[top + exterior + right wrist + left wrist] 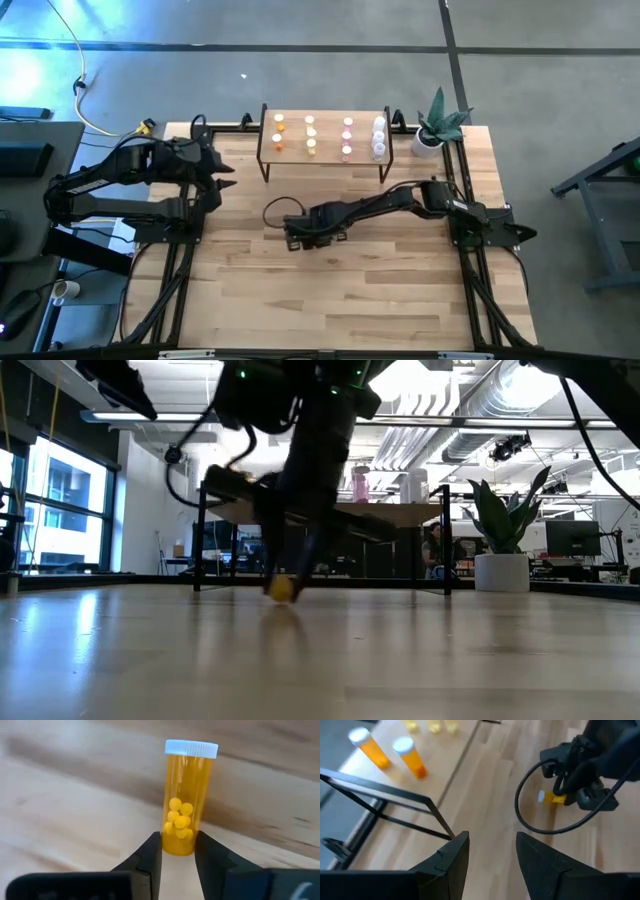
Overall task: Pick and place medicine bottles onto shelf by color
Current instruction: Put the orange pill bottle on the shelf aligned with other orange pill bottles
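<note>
Between the right gripper's point(177, 851) fingertips sits a yellow medicine bottle point(187, 800), pinched at its base, apparently lying on the table point(380, 290). Left gripper point(492, 852) waits spread, well apart.

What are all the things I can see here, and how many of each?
Yellow bottle: one, white cap, lying on the table mid-front, held at its base.
Bottles on the shelf: about eleven; two orange, three yellow, three pink, three clear, in columns.
Shelf: one, light wood, black legs, back of the table.
Plant: one, green, white pot, back right corner.
Table: one, light wood.
Right gripper: shut on the yellow bottle.
Left gripper: open, waiting at the left.
</note>
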Available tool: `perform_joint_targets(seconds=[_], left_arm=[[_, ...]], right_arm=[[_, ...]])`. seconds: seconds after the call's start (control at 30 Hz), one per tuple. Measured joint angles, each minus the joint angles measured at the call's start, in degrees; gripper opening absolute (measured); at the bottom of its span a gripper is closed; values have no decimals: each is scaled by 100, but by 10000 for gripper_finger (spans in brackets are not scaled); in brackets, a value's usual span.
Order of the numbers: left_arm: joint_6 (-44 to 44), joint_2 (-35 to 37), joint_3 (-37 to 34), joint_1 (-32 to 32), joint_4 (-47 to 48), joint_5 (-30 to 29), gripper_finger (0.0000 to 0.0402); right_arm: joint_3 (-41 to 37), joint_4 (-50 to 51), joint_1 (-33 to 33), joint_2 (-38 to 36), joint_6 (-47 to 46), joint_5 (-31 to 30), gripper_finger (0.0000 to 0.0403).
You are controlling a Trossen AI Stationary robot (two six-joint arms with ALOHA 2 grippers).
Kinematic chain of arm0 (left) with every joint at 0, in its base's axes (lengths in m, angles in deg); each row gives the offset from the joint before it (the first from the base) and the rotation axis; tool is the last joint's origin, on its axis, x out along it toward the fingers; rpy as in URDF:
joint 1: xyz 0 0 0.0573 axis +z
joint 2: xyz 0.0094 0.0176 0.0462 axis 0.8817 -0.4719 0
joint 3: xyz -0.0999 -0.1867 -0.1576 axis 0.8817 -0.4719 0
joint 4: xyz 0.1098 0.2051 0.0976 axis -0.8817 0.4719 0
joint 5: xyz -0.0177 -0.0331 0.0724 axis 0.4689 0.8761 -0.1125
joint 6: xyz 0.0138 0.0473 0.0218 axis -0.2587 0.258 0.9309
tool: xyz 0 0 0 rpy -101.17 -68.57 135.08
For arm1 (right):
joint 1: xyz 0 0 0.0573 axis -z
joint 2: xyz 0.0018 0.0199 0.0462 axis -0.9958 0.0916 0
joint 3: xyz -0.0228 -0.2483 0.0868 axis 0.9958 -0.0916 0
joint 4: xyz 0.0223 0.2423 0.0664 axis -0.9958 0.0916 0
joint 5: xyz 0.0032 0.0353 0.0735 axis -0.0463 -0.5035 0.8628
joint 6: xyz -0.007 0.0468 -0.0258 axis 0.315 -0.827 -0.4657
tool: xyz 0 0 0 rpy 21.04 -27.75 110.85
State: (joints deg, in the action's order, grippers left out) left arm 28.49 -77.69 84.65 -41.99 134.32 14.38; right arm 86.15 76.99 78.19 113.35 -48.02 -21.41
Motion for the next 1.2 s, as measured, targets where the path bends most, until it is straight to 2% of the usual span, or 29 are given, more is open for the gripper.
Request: perform_joint_targets(seconds=[0.2,0.6,0.73,0.87,1.03,1.2], left_arm=[[-225,0,0,0,252,239,157],[-382,-20,0,0,436,472,218],[-230,-22,0,0,429,1022,220],[-97,-22,0,-2,427,1801,220],[-81,-21,0,-2,305,1949,220],[-299,-80,0,-2,143,2210,220]], right_arm=[[171,-738,-28,0,815,55,80],[1736,-802,29,-12,2658,-833,80],[2190,-668,70,-15,3386,-991,80],[2547,-675,122,-15,4195,-891,80],[2789,-664,173,-15,5217,-634,80],[2824,-666,297,-9,6165,-119,80]])
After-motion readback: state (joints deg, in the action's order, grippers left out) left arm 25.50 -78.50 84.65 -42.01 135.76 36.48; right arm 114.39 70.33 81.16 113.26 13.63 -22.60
